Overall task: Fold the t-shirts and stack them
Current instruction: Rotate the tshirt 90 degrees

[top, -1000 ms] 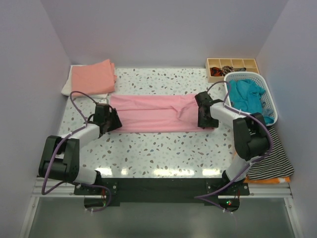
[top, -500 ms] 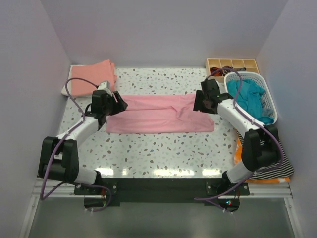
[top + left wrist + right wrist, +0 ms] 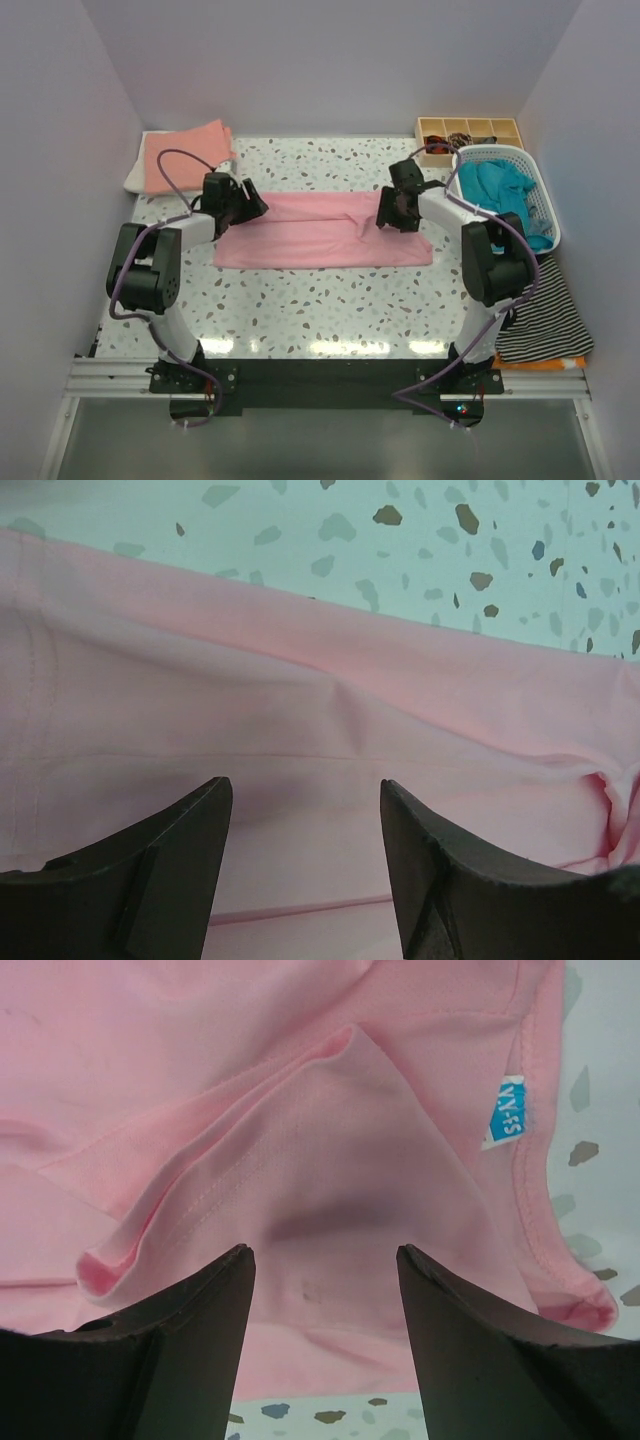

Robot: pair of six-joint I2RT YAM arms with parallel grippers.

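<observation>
The pink t-shirt (image 3: 320, 232) lies as a long band across the table (image 3: 320, 310), with the left gripper (image 3: 250, 205) at its left end and the right gripper (image 3: 385, 213) at its right end, both spread and empty.

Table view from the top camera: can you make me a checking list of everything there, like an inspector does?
Surface: speckled white table, flat.
Job's things: pink t-shirt folded into a long band mid-table; salmon-orange t-shirt folded on a white t-shirt, far left corner; teal t-shirt in the white basket.
Clutter: wooden divider tray; striped cloth over an orange cloth, right edge.
Grippers: left gripper and right gripper open above the pink t-shirt's ends, holding nothing.
Cables: purple cables loop off both arms.
Surroundings: plain lilac walls.
</observation>
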